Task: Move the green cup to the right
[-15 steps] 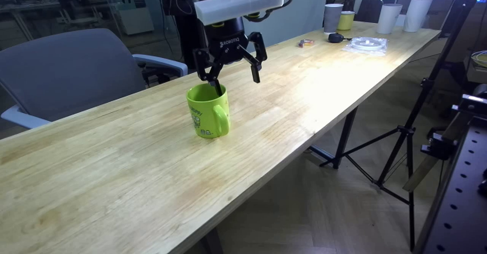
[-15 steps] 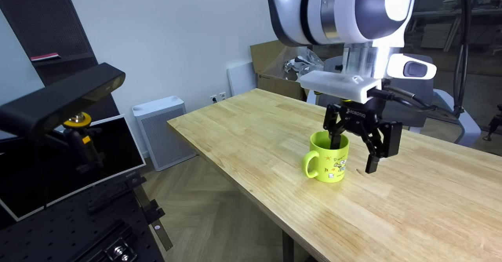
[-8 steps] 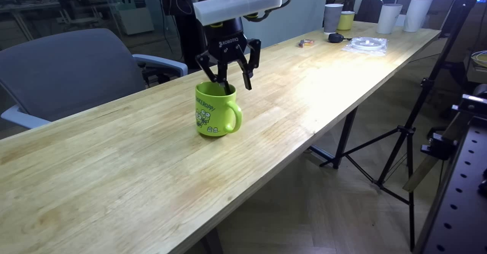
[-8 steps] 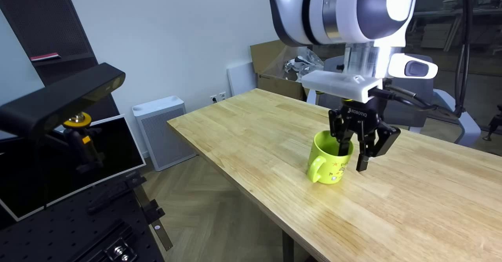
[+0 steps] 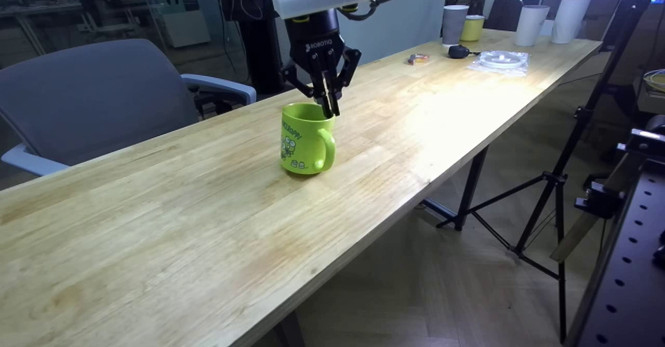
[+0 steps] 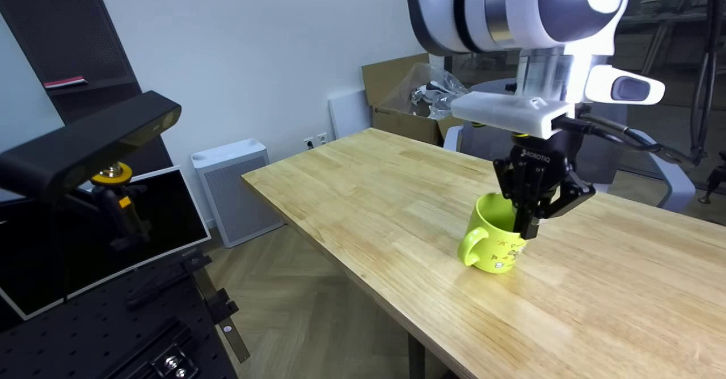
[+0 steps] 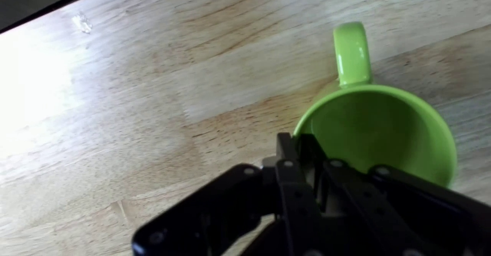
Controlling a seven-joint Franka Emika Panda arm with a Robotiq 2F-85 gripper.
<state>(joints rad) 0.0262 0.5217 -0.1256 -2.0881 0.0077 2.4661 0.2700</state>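
Claw (image 7: pixel 295 138) pinching the green cup's (image 5: pixel 305 142) rim, one finger inside, one outside. Cup tilted; base contact with bench (image 5: pixel 208 227) unclear. Handle (image 7: pixel 352 54) toward long edge (image 5: pixel 363 238), wood between.

White tumblers (image 5: pixel 570 19) on the wooden table (image 5: pixel 156 243), chair (image 5: pixel 98 97) alongside

Panda arm (image 6: pixel 523 13) is basically white with black bands (image 6: pixel 461 13), Robotiq gripper (image 5: pixel 332 113) all black with white lettering (image 5: pixel 320 44), plus black cables (image 6: pixel 601 132) at 3 o'clock off the milky housing (image 6: pixel 502 110).
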